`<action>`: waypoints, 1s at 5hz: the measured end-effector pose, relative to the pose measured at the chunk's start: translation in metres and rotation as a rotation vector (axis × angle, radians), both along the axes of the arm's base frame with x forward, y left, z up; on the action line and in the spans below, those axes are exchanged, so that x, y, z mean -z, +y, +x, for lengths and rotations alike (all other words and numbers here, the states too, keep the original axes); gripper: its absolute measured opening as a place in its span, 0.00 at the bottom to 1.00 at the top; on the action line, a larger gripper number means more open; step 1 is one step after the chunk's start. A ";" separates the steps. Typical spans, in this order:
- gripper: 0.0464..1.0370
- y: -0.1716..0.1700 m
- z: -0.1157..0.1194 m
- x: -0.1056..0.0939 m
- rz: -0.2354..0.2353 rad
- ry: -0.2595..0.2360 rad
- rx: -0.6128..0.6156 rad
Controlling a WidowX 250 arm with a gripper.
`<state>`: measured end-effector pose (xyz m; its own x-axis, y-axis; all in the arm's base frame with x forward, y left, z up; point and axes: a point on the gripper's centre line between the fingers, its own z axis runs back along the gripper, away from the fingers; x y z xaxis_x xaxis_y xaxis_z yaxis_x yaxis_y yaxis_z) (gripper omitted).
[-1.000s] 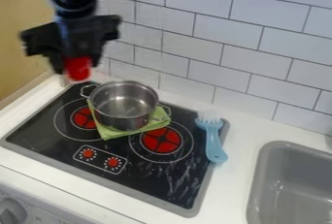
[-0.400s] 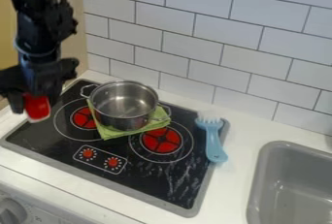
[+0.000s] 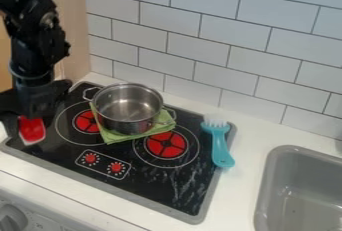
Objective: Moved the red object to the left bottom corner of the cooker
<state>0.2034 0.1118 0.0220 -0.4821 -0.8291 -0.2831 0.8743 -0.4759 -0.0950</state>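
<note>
The red object is held clamped in the hand at the left bottom corner of the cooker, while a metal pot is supported on a green cloth near the back edge.

The camera view is looking down at a slant from above the front side of the worktop, and it is facing the tiled wall beyond the jaws. It is standing at a moderate nearness, taking in most of the cooker around the jaws and, well apart from them, part of the sink.
</note>
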 end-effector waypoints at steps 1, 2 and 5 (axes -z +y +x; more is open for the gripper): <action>0.49 -0.001 0.001 0.006 -0.014 0.006 0.013; 0.50 -0.003 -0.001 0.011 -0.026 0.031 0.023; 0.99 -0.005 0.001 0.013 -0.050 0.039 0.005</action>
